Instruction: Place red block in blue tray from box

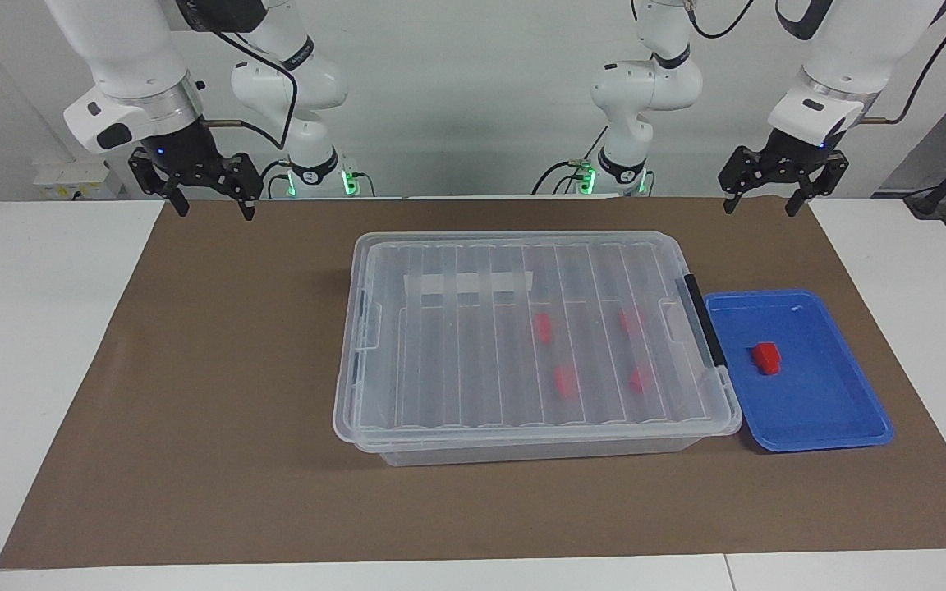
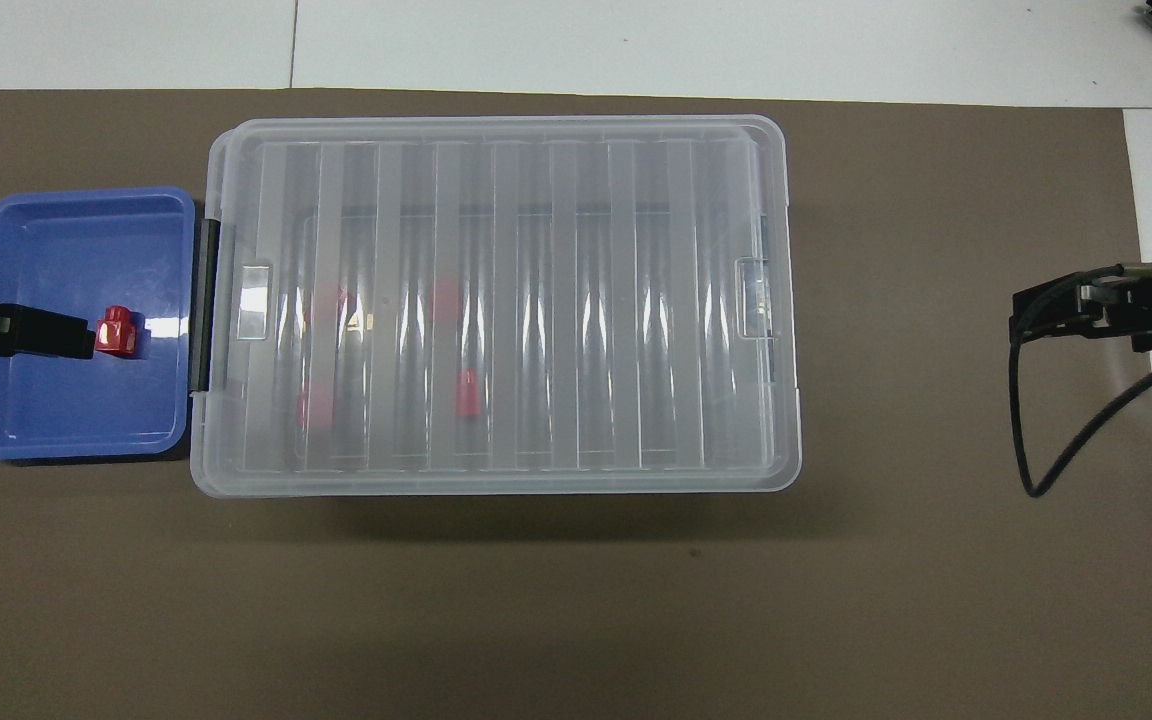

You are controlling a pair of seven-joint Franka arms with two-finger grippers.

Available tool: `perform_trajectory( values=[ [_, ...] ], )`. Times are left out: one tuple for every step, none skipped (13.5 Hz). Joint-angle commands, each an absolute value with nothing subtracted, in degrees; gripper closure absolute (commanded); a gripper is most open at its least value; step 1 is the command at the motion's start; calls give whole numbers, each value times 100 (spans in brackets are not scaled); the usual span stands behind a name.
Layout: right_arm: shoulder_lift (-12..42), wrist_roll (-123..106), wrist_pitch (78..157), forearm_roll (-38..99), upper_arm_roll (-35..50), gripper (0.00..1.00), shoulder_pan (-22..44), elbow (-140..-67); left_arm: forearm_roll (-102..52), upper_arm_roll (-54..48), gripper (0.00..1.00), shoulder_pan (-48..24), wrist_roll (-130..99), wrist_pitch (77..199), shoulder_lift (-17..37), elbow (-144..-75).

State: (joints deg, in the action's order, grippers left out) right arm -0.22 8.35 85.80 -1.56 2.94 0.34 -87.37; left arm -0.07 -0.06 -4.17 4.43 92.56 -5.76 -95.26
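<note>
On blue tray (image 1: 838, 410) we see red block (image 1: 766, 358); box (image 1: 440, 361) lidded; left gripper (image 1: 777, 197), right gripper (image 1: 210, 201) jaws open, empty; risk: next reach strikes lid.

There are five red blocks in all: one red block (image 1: 766, 358) (image 2: 117, 331) lies in the blue tray (image 1: 834, 410) (image 2: 46, 420), and four more red blocks (image 1: 542, 327) (image 2: 468, 392) show blurred through the ribbed lid of the box (image 1: 440, 394) (image 2: 696, 300). There is one blue tray and one box, with a single lid shut on it. Two grippers are in view, the left gripper (image 1: 760, 201) and the right gripper (image 1: 214, 201).
</note>
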Motion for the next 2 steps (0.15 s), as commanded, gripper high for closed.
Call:
perform_trajectory(
  values=[
    [-220,905,8648,-114,281,0,26,-8982,114,9,0,-439,369,9176,-571,-9492],
    [-220,914,8648,-114,281,0,26,-9009,114,9,0,-439,369,9176,-571,-9492]
  ],
)
